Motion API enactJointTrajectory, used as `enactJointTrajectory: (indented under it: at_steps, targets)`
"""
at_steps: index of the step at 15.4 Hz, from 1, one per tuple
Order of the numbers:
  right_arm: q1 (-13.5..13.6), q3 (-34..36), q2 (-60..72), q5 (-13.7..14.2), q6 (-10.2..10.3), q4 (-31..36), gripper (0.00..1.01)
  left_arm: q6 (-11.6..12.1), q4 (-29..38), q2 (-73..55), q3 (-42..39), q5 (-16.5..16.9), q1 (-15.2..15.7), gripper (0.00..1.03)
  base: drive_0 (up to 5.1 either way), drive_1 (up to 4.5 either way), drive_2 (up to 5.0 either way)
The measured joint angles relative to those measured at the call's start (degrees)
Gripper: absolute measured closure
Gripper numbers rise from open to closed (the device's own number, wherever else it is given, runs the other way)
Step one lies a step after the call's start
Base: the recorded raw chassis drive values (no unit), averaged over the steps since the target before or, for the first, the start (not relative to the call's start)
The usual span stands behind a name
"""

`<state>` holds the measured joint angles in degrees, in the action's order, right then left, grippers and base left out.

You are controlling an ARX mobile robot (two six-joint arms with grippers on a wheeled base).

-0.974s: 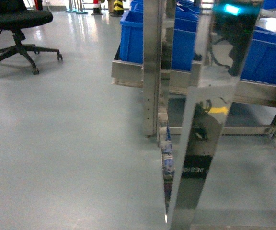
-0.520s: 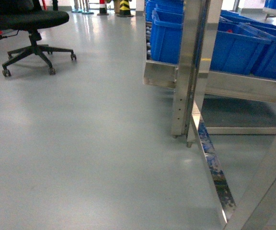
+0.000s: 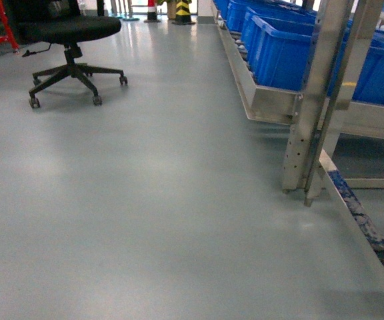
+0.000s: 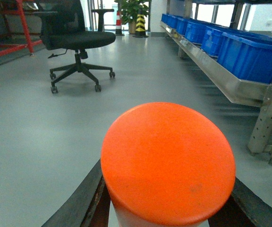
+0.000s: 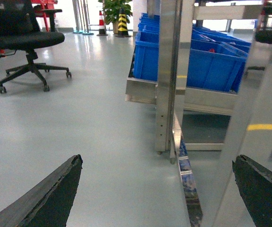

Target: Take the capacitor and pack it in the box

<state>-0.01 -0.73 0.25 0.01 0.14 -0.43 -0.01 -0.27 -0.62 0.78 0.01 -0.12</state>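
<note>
Jaws of the left gripper (image 4: 166,208) sit pressed against the sides of an orange-capped capacitor (image 4: 168,163), a cylinder with a pale body just showing under its round top. Its flat orange end is in view of the left wrist camera; whether its long axis is level, tilted or upright cannot be told. Jaws of the right gripper (image 5: 159,189) are spread wide with nothing between them, only grey floor (image 3: 145,200) below.

No peach box shows in any view. The head view looks down over the floor toward a black office chair (image 3: 69,40) at far left and a steel rack (image 3: 312,107) on the right carrying blue bins (image 3: 282,53); neither arm appears there.

By my reading, the pick is done and this is the carrying step. The next move calls for bringing the box into view, then lining the capacitor up over its opening before letting go.
</note>
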Motion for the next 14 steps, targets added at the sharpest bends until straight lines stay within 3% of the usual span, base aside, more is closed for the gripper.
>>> enactJointTrajectory:
  at_steps: [14]
  targets:
    - [0.0, 0.0, 0.0, 0.0, 0.0, 0.07, 0.03, 0.0, 0.02, 0.0, 0.0, 0.02, 0.0, 0.58, -5.0, 2.43, 2.4]
